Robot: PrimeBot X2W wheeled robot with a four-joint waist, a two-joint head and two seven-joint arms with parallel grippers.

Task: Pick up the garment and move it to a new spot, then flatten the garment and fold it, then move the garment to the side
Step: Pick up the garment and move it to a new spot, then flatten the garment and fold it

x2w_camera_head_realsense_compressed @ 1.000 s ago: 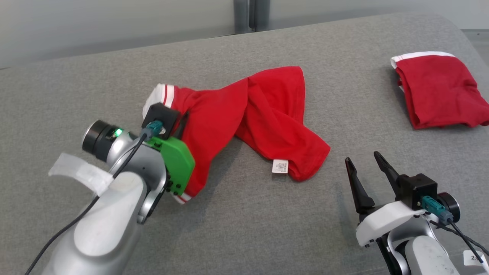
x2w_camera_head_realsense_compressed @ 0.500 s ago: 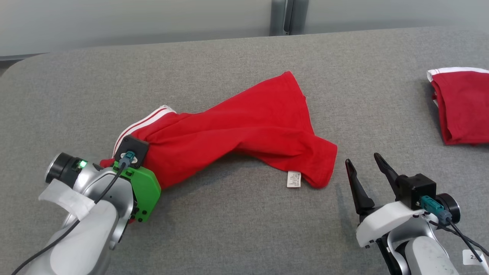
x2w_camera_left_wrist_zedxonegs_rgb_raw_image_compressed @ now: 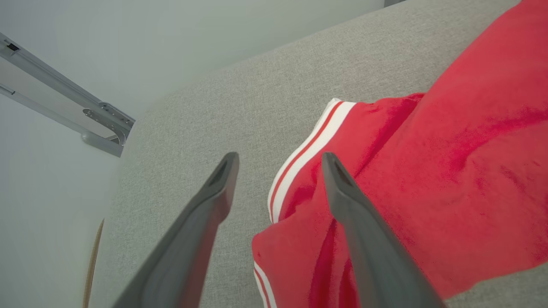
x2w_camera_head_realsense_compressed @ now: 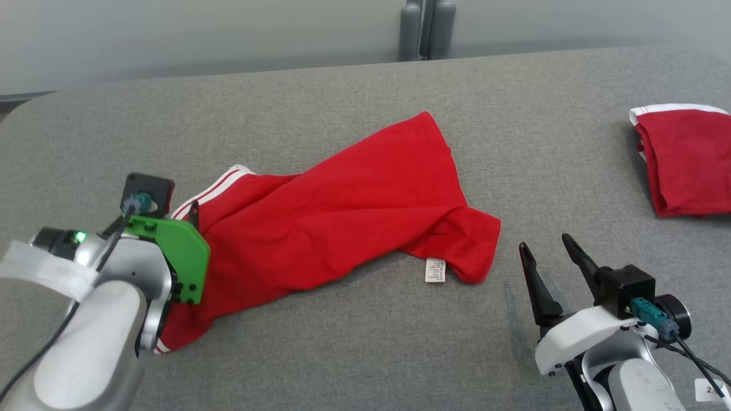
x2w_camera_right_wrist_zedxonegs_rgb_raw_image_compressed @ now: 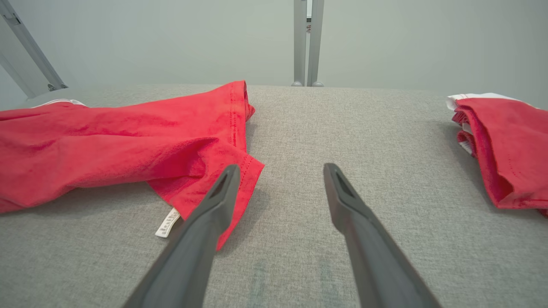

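The garment (x2w_camera_head_realsense_compressed: 342,211) is red with white stripes at one end and lies stretched out, still wrinkled, across the middle of the grey table (x2w_camera_head_realsense_compressed: 354,348). My left gripper (x2w_camera_head_realsense_compressed: 177,214) hovers over its striped left end, jaws open and holding nothing. In the left wrist view the gripper (x2w_camera_left_wrist_zedxonegs_rgb_raw_image_compressed: 280,157) is spread wide, with the striped hem (x2w_camera_left_wrist_zedxonegs_rgb_raw_image_compressed: 308,149) lying between and beneath the fingers. My right gripper (x2w_camera_head_realsense_compressed: 544,242) stands open at the lower right, just off the garment's right corner (x2w_camera_right_wrist_zedxonegs_rgb_raw_image_compressed: 205,171), and in the right wrist view this gripper (x2w_camera_right_wrist_zedxonegs_rgb_raw_image_compressed: 281,167) holds nothing.
A second red garment (x2w_camera_head_realsense_compressed: 685,160), folded, lies at the table's far right edge. A white label (x2w_camera_head_realsense_compressed: 435,270) sticks out from the garment's near right corner. Two grey posts (x2w_camera_head_realsense_compressed: 425,28) stand behind the table. The table's rounded left corner is close to my left arm.
My left gripper pulled the garment's striped end leftward and toward me, stretching it out, then opened and let go. The head view shifted as well. The right gripper stayed open and still.
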